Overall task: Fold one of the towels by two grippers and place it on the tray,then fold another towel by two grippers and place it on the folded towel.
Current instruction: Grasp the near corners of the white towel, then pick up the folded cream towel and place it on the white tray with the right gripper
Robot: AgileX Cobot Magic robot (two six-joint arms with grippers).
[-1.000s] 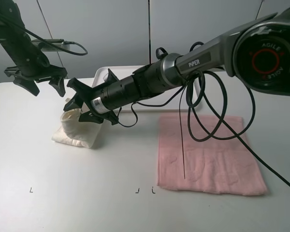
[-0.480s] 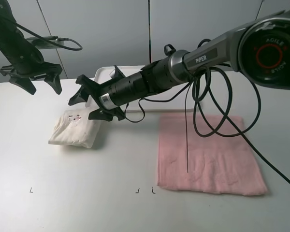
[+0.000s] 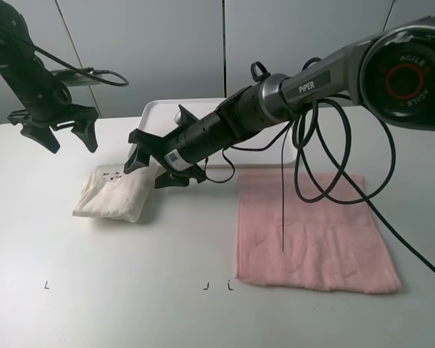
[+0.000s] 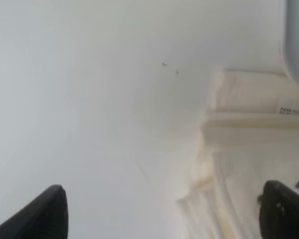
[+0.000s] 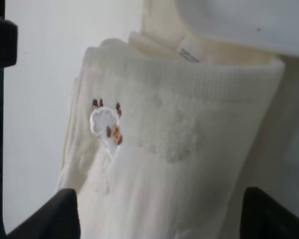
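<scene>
Splayed claw (image 4: 164, 214) near folded cream towel (image 4: 249, 144)

The cream towel (image 5: 179, 149) is soft, matt terry cloth with a faint raised pattern, a small stitched patch (image 5: 105, 124) and a smooth woven label (image 5: 189, 52). The pink towel (image 3: 312, 228) is the same fuzzy, matt cloth. The table (image 3: 130, 290) is smooth, matt white. The tray (image 3: 163, 109) looks like smooth white plastic. The right arm (image 3: 326, 78) has a grey, slightly glossy shell, and its cables (image 3: 284, 196) are smooth and black. The left gripper (image 3: 67, 138) and the right gripper (image 3: 151, 170) look like matt black plastic.
</scene>
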